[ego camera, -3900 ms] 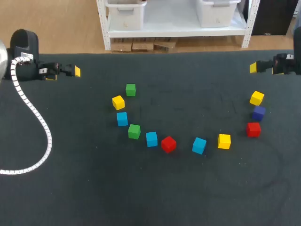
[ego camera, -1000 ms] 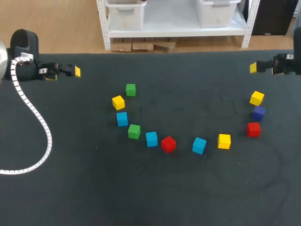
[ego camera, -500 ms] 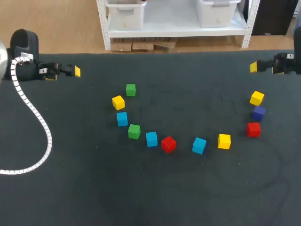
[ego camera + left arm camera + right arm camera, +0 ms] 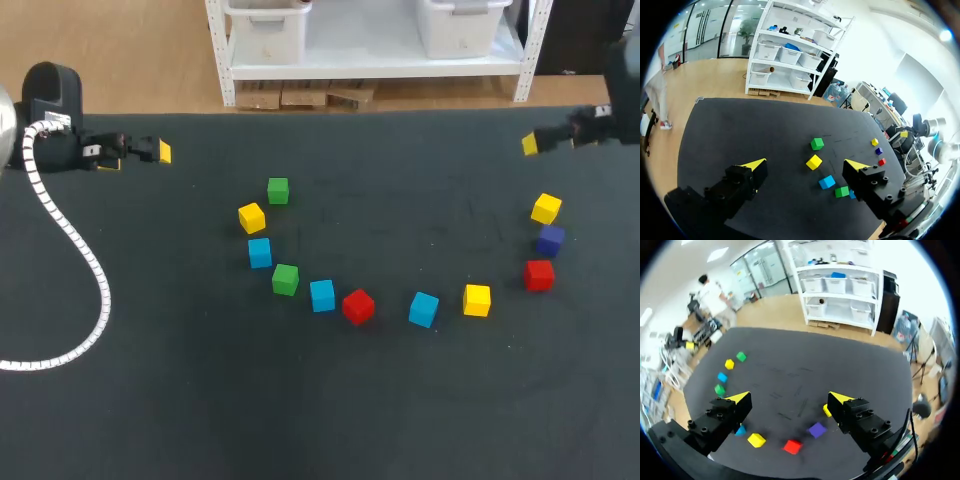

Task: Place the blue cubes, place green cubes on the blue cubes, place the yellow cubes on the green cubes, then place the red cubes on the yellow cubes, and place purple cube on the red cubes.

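Three blue cubes [image 4: 260, 252] [image 4: 322, 295] [image 4: 424, 309], two green cubes [image 4: 278, 190] [image 4: 285, 279], two red cubes [image 4: 358, 306] [image 4: 539, 274], three yellow cubes [image 4: 251, 217] [image 4: 477, 300] [image 4: 546, 208] and one purple cube [image 4: 550, 240] lie singly in a loose arc on the black table. None is stacked. My left gripper [image 4: 158, 151] [image 4: 805, 165] hovers open and empty at the far left, well away from the cubes. At the far right my right gripper [image 4: 532, 144] [image 4: 789, 398] is open and empty, beyond the yellow cube [image 4: 826, 411] and purple cube [image 4: 816, 429].
A white ribbed cable [image 4: 75, 250] from the left arm loops over the table's left side. The black mat [image 4: 320, 420] stretches wide in front of the arc of cubes.
My right gripper has shifted slightly leftward and its arm has moved at the right edge. The left arm and all cubes stay where they were.
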Available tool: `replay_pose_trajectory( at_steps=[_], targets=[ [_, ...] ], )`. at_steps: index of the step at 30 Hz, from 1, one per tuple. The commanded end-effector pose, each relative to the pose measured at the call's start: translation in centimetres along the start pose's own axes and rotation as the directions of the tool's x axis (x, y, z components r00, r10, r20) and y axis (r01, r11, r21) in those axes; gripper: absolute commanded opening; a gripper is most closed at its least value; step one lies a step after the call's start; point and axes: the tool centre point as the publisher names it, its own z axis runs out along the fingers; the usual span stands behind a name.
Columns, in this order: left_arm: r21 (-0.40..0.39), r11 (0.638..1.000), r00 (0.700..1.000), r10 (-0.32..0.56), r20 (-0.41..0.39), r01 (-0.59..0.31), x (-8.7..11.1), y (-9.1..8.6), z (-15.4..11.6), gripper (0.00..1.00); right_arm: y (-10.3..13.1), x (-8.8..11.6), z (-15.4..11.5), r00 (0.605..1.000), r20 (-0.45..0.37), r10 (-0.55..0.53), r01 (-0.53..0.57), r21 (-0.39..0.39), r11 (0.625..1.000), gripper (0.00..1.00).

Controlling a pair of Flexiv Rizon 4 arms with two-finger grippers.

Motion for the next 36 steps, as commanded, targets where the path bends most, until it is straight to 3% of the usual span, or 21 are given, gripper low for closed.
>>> replay_pose_trajectory(
  at_steps=[1,8,15,21,25,30,36],
  targets=[
    [0.005,1.000,1.000,0.001,0.006,-0.001,0.1,0.1,0.0,1.00,-0.5,-1.4,0.0,0.987,-0.137,-0.089,0.098,0.063,0.993,1.00],
    [0.005,1.000,1.000,0.001,0.006,-0.001,0.1,0.1,0.0,1.00,-1.9,-1.7,0.7,0.931,-0.280,-0.232,0.254,0.045,0.966,1.00],
    [0.005,1.000,1.000,0.001,0.006,-0.001,0.1,0.1,0.0,1.00,-4.0,-0.9,1.9,0.867,-0.372,-0.333,0.361,0.008,0.932,1.00],
    [0.005,1.000,1.000,0.001,0.006,-0.001,0.1,0.1,0.0,1.00,-5.9,0.5,2.1,0.816,-0.445,-0.368,0.403,-0.017,0.915,1.00],
    [0.005,1.000,1.000,0.001,0.006,-0.001,0.1,0.1,0.0,1.00,-7.2,1.3,2.7,0.806,-0.477,-0.350,0.400,0.004,0.916,1.00],
    [0.005,1.000,1.000,0.001,0.006,-0.001,0.1,0.1,0.0,1.00,-7.6,2.5,3.9,0.776,-0.511,-0.369,0.433,0.007,0.901,1.00],
    [0.005,1.000,1.000,0.001,0.006,-0.001,0.1,0.1,0.0,1.00,-7.8,3.8,5.0,0.736,-0.541,-0.407,0.455,-0.050,0.889,1.00]
  ],
)
